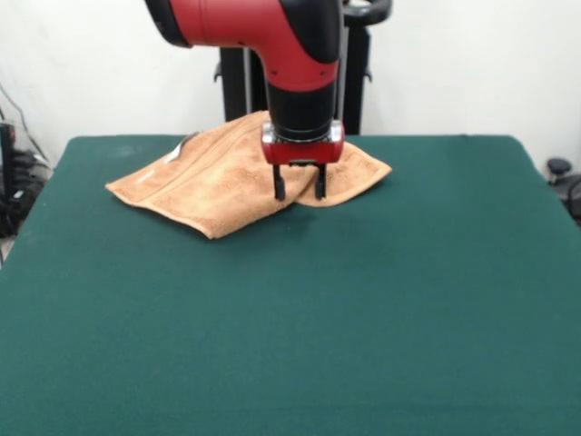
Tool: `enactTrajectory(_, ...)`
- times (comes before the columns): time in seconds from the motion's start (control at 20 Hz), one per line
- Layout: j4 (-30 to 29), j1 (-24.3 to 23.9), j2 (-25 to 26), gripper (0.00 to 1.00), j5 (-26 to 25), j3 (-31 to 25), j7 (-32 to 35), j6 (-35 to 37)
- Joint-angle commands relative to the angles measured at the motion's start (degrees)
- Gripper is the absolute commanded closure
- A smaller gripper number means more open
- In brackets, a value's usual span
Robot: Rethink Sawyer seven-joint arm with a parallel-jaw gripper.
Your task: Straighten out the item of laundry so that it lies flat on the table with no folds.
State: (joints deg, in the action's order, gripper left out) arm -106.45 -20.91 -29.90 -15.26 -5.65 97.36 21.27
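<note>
The item of laundry [213,186], an orange-tan terry towel, lies on the far part of the green table [300,327], folded over on itself with a raised ridge along its right side and a small white loop at its far left edge. My gripper [300,193] hangs from the red and black arm directly over the towel's right-hand fold. Its two dark fingers [280,186] stand apart, open, with their tips at the cloth's near edge. Nothing is held between them. The arm hides the towel's far middle part.
Black pedestal posts [238,82] rise behind the table's far edge. Cables and dark equipment [14,182] sit off the left side, and a small black object [558,168] sits off the right side.
</note>
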Motion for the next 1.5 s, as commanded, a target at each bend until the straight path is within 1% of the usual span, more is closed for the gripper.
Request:
enactTrajectory(0.05,4.2,2.4,2.3,0.00,3.4,0.3,9.9,2.2)
enactTrajectory(0.4,3.6,1.8,2.0,0.00,3.3,0.6,8.8,1.7)
enactTrajectory(0.75,5.3,0.7,2.0,0.00,2.4,1.6,7.0,1.9)
enactTrajectory(1.0,7.0,-0.3,2.0,0.00,2.4,1.1,5.6,3.4)
enactTrajectory(1.5,8.5,-1.8,1.3,0.00,2.5,0.5,4.3,5.6)
